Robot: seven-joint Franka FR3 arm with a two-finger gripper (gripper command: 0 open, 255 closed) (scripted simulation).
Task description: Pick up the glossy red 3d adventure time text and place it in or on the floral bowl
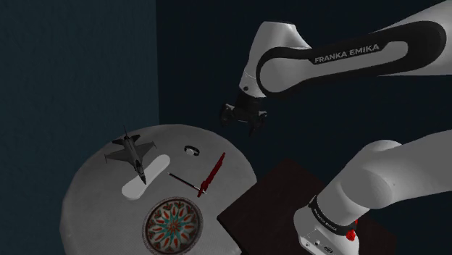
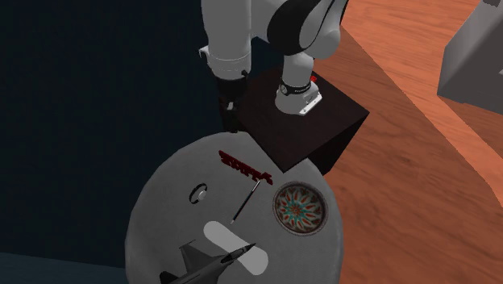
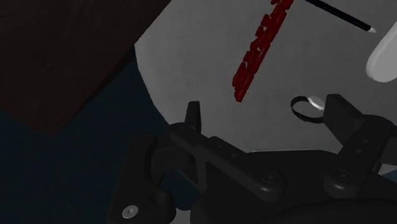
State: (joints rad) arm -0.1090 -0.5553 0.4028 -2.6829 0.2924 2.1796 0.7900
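While the pincer hangs open, the round grey table stands on a reddish-brown floor.

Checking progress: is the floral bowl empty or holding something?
Empty. The round red-and-teal floral-patterned bowl shows its whole pattern uncovered; the glossy red 3D text lies on the grey round table, apart from it.

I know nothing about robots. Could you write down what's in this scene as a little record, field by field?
Setting: round grey table, with a dark box beside it carrying the arm
Gripper: open, empty, raised near the table's edge
Red lettering: lying flat on the table, not held
Patterned bowl: empty, apart from the lettering
Other items: toy jet, black pen, small ring, white oblong piece
Progress: pickup not yet done
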